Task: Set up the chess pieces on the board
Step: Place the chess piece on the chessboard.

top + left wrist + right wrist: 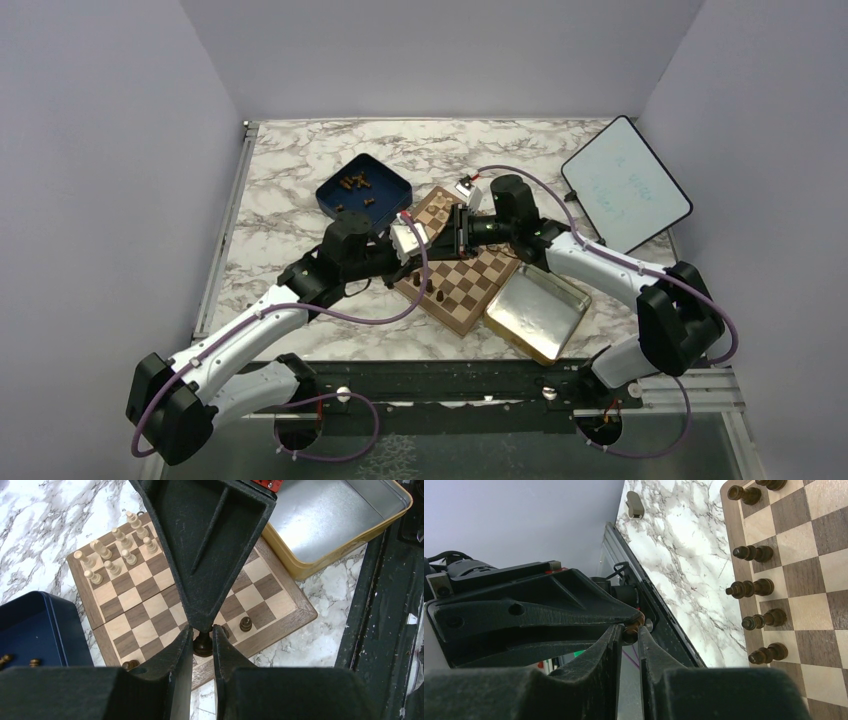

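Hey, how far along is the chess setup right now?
Done: pale pieces stand at one end of the board, and several dark pieces line an edge row. In hand: left tool and right tool both pinch one dark piece over the board. Left: other dark chessmen lie in the blue box.

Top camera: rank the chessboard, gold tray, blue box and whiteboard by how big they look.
1-2. whiteboard and chessboard: they look about alike, and the chessboard is partly covered, so I won't rank them.
3. gold tray.
4. blue box, clearly the smallest.
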{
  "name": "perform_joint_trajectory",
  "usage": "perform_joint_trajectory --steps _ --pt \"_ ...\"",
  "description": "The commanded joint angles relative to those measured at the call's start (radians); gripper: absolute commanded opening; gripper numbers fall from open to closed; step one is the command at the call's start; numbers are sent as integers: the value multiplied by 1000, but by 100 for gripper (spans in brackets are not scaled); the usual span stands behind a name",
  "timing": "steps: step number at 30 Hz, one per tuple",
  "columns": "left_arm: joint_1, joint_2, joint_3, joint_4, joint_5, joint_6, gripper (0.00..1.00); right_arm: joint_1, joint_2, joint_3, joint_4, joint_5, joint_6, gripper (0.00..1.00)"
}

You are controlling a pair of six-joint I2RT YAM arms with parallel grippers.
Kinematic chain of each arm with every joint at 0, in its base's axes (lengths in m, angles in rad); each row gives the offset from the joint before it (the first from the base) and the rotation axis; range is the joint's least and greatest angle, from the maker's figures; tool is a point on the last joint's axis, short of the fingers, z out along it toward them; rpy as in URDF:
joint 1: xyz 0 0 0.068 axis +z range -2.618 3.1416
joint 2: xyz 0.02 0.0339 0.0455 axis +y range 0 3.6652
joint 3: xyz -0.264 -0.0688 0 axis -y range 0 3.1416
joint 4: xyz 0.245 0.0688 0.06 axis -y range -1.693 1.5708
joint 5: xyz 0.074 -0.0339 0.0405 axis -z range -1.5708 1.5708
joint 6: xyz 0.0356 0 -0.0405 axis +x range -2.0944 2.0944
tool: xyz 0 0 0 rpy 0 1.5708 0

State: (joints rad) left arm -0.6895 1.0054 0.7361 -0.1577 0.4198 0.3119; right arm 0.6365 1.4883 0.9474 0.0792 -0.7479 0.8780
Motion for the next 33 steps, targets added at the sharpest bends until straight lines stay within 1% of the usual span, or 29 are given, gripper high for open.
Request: perform_joint_trajectory --steps 1,4,8,9,11,15,18,23,25,29,30,31,32,33 --pt "-5 -24 -18 29 24 19 15 11 14 8 53 -22 12 20" --pt "-5 -27 -21 29 22 21 15 13 11 4 55 -21 12 15" --pt "-5 -28 -20 29 7 18 15 13 2 -8 59 -12 13 12" --pt "-5 -28 -20 28 0 15 17 13 -3 -13 65 -9 14 11" --pt "-5 -26 -20 28 -4 13 25 13 -16 -26 83 -1 22 9" --pt "-5 -29 -19 24 -7 9 34 12 -42 -48 93 34 26 9" --pt "-5 -34 -21 24 -17 7 43 11 -54 -58 89 59 26 9" --pt "-5 -36 -18 16 -17 5 50 9 -86 -59 57 130 -5 10" --pt "-5 -35 -14 9 -19 3 56 10 -104 -48 -4 176 -39 10" --pt "-5 -37 -5 -4 -44 -5 68 9 -153 -52 -76 282 -103 10" --pt "-5 -37 -2 -9 -52 -6 73 9 -166 -57 -109 304 -116 10" --pt "-5 -37 0 -13 -55 -3 80 9 -178 -61 -126 327 -130 10" --pt "-5 -38 1 -15 -58 -3 95 10 -193 -65 -145 347 -145 10" --pt "-5 -38 3 -16 -63 -5 98 10 -203 -67 -164 367 -159 10"
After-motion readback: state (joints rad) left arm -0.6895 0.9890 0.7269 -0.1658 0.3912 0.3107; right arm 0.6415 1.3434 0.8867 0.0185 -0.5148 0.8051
